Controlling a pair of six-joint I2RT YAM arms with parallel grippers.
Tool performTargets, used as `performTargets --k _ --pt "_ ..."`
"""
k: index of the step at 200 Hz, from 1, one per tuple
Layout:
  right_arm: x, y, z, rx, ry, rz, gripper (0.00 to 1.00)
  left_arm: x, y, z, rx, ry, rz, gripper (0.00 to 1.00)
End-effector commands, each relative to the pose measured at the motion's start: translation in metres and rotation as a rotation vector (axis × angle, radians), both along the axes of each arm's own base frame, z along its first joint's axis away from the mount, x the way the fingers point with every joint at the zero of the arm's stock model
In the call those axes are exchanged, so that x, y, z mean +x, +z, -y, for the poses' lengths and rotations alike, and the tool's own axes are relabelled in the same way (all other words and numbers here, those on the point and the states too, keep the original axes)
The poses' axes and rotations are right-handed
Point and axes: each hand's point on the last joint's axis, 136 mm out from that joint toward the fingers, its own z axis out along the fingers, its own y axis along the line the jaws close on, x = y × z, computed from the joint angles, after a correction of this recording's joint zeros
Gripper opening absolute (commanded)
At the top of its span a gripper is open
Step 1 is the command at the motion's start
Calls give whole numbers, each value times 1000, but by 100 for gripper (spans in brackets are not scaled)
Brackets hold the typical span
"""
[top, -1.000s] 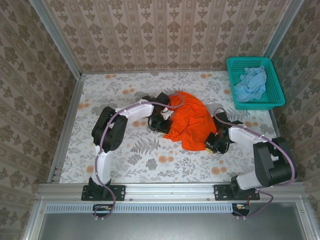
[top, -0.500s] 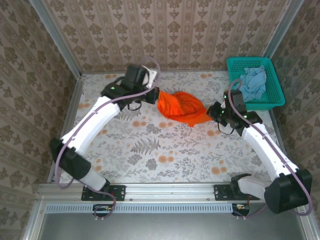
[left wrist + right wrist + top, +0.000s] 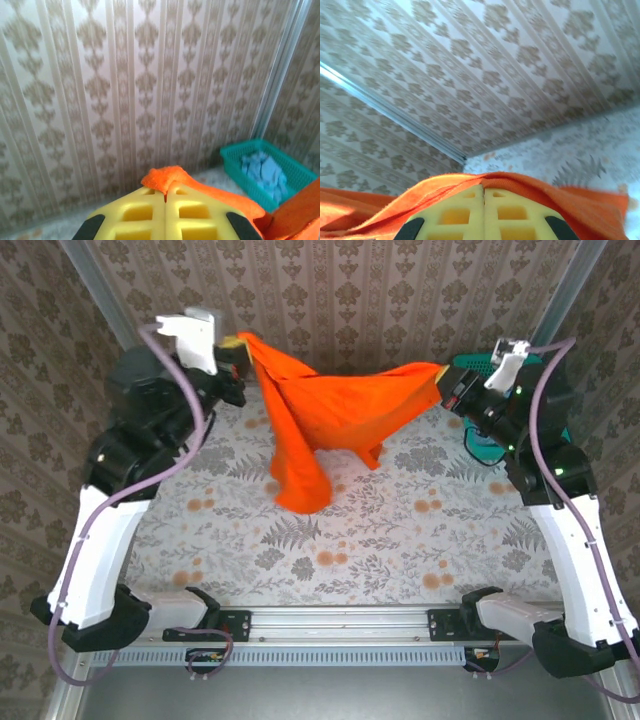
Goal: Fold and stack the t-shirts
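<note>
Left pincer [image 3: 165,194], yellow and grid-moulded, clenched on a bunched orange hem. My right pincer [image 3: 483,192] is likewise clamped on a fold of the same orange t-shirt [image 3: 335,410]. The soft cloth hangs stretched between them above the floral table [image 3: 400,540], one crumpled tail drooping lower (neck label not discernible). The pale blue t-shirt [image 3: 263,170] lies rumpled in the teal mesh basket [image 3: 232,156], whose near corner is cut off by orange cloth.

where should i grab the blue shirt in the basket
Probably best to pinch a raised fold on top of the crumpled blue t-shirt, coming straight down: it lies bunched inside the teal basket, whose walls block any side approach. The left tool and right tool are both shut on the orange t-shirt.
</note>
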Motion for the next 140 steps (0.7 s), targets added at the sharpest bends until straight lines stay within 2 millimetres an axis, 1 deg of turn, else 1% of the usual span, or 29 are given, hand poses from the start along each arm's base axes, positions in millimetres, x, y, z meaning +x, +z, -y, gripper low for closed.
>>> performTargets --k 1,20,33,41,48,59,61,73,88,93,95,97,103,106,116,128,130,132,135,137,140 --pt "-6 39 -12 -13 39 97 0 -28 62 -18 -54 0 186 0" --pt "-13 64 -25 -15 79 153 0 -39 84 -19 -82 -26 237 0" --pt "-14 76 -31 -17 90 177 0 -42 91 -19 -94 -36 252 0" --pt "-14 81 -34 -13 97 188 0 -40 92 -17 -96 -37 251 0" --pt "-12 84 -37 -16 99 193 0 -37 91 -16 -89 -33 250 0" --pt "-4 86 -38 -32 87 193 0 -24 84 -14 -66 1 232 0" --pt "-2 80 -39 -43 85 173 0 -22 82 -14 -63 11 226 0" --pt "10 69 -37 -76 55 126 0 0 68 -15 -47 55 181 0" --pt "32 43 -34 -120 -3 39 0 32 43 -15 -45 91 98 0" --pt "34 36 -32 -132 -18 17 0 43 34 -15 -56 91 65 0" --pt "44 25 -34 -147 -26 -13 0 50 29 -15 -59 94 47 0" --pt "48 19 -33 -159 -35 -31 0 55 24 -15 -63 90 30 0" --pt "58 2 -30 -190 -70 -85 0 72 7 -12 -75 83 -27 0" --pt "62 -8 -27 -207 -90 -120 0 84 -1 -17 -86 98 -53 0" --pt "75 -41 -14 -261 -166 -229 0 122 -42 -14 -101 100 -174 0" --pt "90 -85 3 -322 -237 -364 0 166 -96 2 -84 86 -325 0" --pt "92 -93 6 -331 -248 -390 0 172 -106 5 -73 86 -353 2" --pt "94 -100 9 -338 -259 -409 0 179 -116 8 -63 87 -379 6" --pt "98 -111 14 -351 -275 -440 0 189 -131 13 -50 87 -415 14" --pt "100 -121 16 -362 -284 -463 0 196 -145 17 -35 90 -448 20" --pt "103 -132 22 -374 -299 -492 0 202 -152 20 -25 89 -469 26"
